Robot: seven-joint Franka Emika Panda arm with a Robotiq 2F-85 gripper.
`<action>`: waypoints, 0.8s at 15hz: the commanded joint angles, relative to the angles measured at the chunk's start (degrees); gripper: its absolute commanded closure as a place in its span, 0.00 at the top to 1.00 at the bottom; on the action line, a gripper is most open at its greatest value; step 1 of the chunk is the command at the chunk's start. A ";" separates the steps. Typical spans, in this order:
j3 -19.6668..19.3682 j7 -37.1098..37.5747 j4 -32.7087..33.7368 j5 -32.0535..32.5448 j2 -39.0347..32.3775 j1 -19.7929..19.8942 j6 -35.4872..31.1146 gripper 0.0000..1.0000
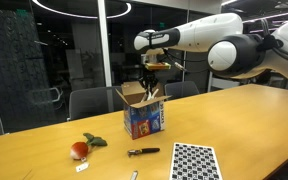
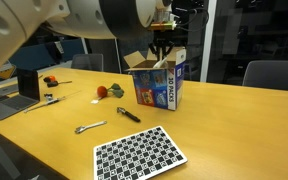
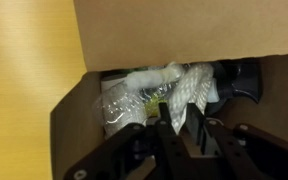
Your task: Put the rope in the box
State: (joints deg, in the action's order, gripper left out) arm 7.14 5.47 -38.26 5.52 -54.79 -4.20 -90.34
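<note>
The box [image 1: 143, 117] stands upright on the wooden table with its brown flaps open; its blue printed side also shows in an exterior view [image 2: 159, 86]. My gripper [image 1: 152, 78] hangs straight above the opening in both exterior views [image 2: 164, 48]. In the wrist view the gripper [image 3: 177, 113] is part open around the pale rope [image 3: 181, 86], which runs from between the fingers down into the box. The rest of the rope lies bunched on the box floor. A brown flap [image 3: 184, 30] fills the top of that view.
Inside the box lie a crinkled clear wrapper [image 3: 124, 100] and a dark object [image 3: 246, 82]. On the table are a checkered sheet [image 1: 194, 160], a short black stick [image 1: 142, 152], a red fruit [image 1: 79, 150] and a metal tool [image 2: 89, 127]. Chairs stand behind the table.
</note>
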 commanded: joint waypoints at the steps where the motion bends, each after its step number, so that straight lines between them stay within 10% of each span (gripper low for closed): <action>1: 1.05 -0.78 4.63 -1.56 -1.94 0.36 3.42 0.56; 7: 0.32 0.01 6.74 0.00 1.02 -0.41 10.28 0.99; 12: -0.02 0.56 8.32 0.98 9.09 -1.25 24.40 1.00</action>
State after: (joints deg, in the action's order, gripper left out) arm 7.61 5.52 -31.02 5.56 -50.49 -4.47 -72.75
